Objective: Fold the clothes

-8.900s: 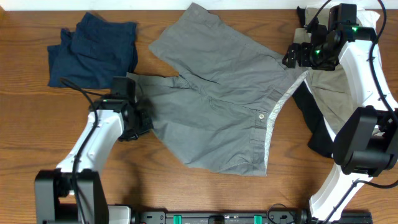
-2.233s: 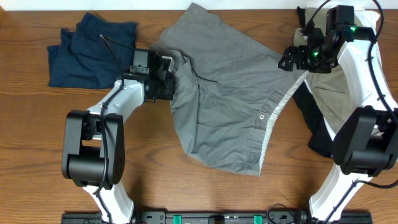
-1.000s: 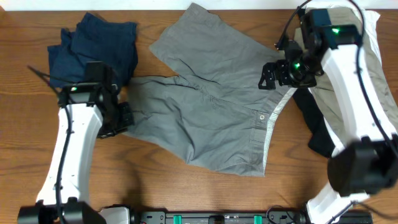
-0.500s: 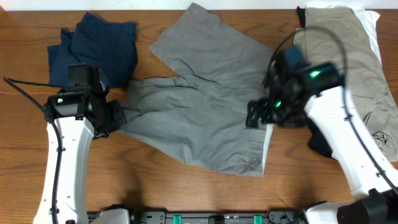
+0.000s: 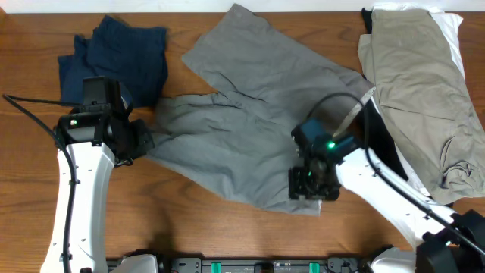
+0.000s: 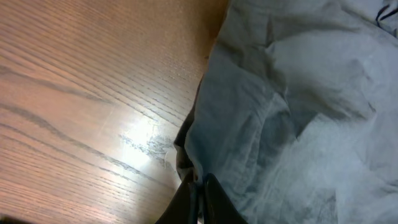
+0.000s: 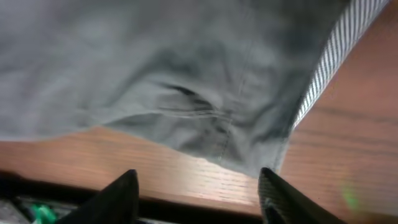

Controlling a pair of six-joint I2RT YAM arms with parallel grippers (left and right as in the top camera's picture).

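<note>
Shorts, mid-grey fabric [image 5: 250, 129], spread on wooden worktop [image 5: 189, 227]: your left end effector [image 6: 198, 198] is clenched on leg edge; right end effector [image 7: 199, 193] hovers released over waistband corner.

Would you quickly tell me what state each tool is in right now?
Left tool: closed, pinching an edge of the grey shorts.
Right tool: open, holding nothing, poised over the shorts' waistband corner.

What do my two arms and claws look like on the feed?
Both have glossy white shells and black joints. The left arm trails a thin black cable; the right arm carries a looping black cable. A green light glows near each wrist. The left claw and right claw are black.
</note>
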